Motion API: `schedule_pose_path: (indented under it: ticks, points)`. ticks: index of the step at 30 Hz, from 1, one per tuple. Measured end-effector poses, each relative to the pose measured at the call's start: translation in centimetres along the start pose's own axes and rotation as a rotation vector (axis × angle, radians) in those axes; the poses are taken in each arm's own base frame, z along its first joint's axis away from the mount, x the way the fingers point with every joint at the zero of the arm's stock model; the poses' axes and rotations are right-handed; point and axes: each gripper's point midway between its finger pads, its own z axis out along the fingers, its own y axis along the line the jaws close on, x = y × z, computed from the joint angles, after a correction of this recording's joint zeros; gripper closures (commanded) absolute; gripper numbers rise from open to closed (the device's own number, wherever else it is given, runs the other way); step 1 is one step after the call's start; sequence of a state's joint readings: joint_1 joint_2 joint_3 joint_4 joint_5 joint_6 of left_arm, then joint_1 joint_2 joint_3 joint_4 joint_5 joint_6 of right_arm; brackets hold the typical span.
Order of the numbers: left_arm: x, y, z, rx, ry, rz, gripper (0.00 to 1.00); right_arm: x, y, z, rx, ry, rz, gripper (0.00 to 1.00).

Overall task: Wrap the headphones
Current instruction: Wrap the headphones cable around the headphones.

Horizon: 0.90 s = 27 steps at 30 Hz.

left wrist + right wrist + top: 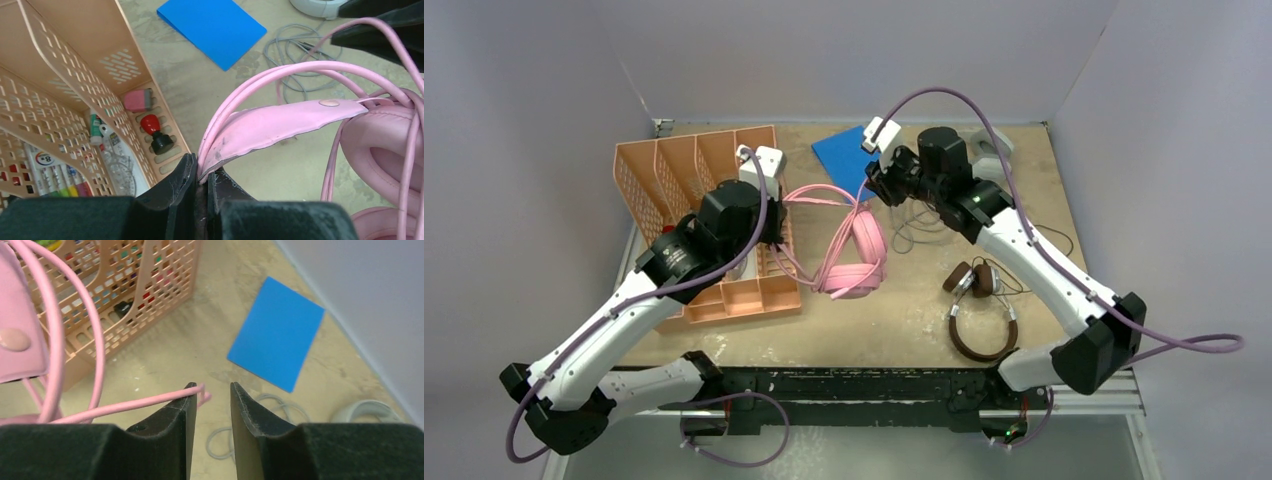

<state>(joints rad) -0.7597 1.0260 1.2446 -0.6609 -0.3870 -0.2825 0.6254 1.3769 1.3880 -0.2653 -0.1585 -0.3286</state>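
Your left hand (202, 185) was clamped on the pink headset (861, 250) band, mid-desk. Right hand (212, 405) was part-open, pink cable (125, 407) loose beside one finger, only partly looped. Brown set (982, 281) & grey set (320, 5) lay unwrapped.

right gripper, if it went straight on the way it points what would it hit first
Probably the pink cable's loose end, which pokes into the gap at the right gripper's fingers. Past that, bare table beside the grey cable loops, short of the blue sheet, though depth is unclear.
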Motion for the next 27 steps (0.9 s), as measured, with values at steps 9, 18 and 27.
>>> schedule_pose_path:
  ticks: [9, 18, 27]
  points:
    - [0.6, -0.2, -0.7, 0.011, 0.018, -0.068, 1.00, 3.8, 0.2, 2.3, -0.068, 0.018, 0.190, 0.45]
    - [-3.0, 1.3, -2.6, -0.089, -0.022, -0.181, 1.00, 12.1, 3.3, 3.6, -0.064, 0.136, 0.431, 0.11]
    - [-5.3, 1.4, -3.5, -0.116, -0.030, -0.241, 1.00, 14.3, 5.1, 3.5, -0.118, 0.001, 0.533, 0.01]
